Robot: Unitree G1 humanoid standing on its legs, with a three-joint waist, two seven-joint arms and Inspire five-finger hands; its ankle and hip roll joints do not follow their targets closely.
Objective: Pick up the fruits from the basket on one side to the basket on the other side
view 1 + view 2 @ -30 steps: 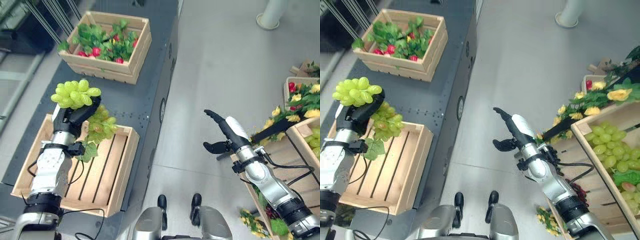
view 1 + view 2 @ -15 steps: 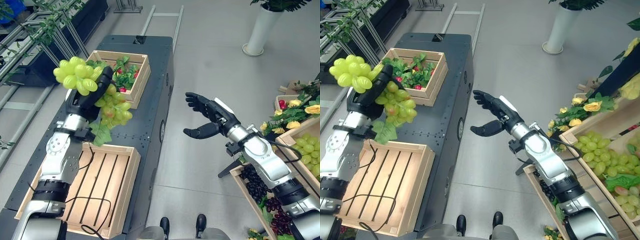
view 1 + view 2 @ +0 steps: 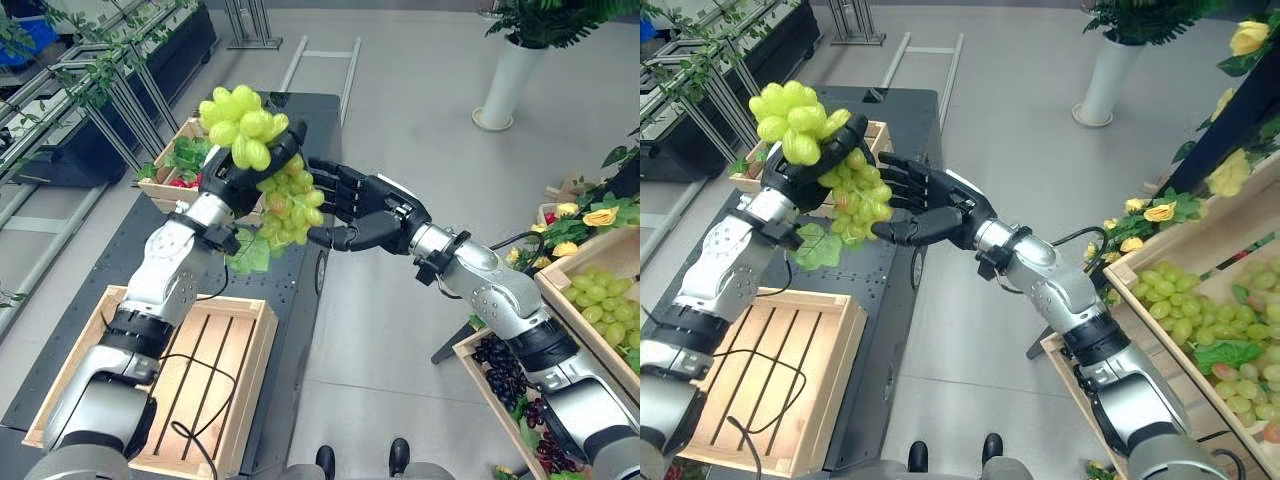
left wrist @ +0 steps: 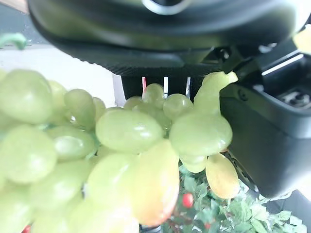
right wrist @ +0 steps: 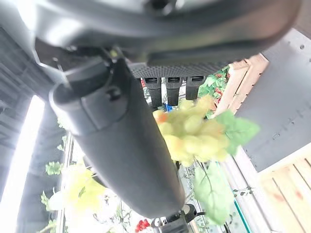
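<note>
A bunch of green grapes (image 3: 243, 128) with a leaf is held in the air over the dark table (image 3: 320, 135), my left hand (image 3: 247, 176) shut on its upper part. Its lower half (image 3: 856, 199) hangs below that hand. My right hand (image 3: 366, 207) is open right beside the hanging grapes, its fingers spread against them and its thumb below. The grapes show close up in the left wrist view (image 4: 127, 131) and past the straight fingers in the right wrist view (image 5: 190, 127). An empty slatted wooden crate (image 3: 230, 392) sits on the table beneath my left arm.
A second crate (image 3: 172, 168) with green leaves and red fruit stands further back on the table. On my right are wooden crates with green grapes (image 3: 598, 306), dark grapes (image 3: 505, 366) and yellow flowers (image 3: 598, 216). A white planter (image 3: 502, 84) stands on the grey floor.
The view has tilted up. My left hand has lifted the grapes off the empty crate and carried them to the right. My right hand has swung left, up to the grapes.
</note>
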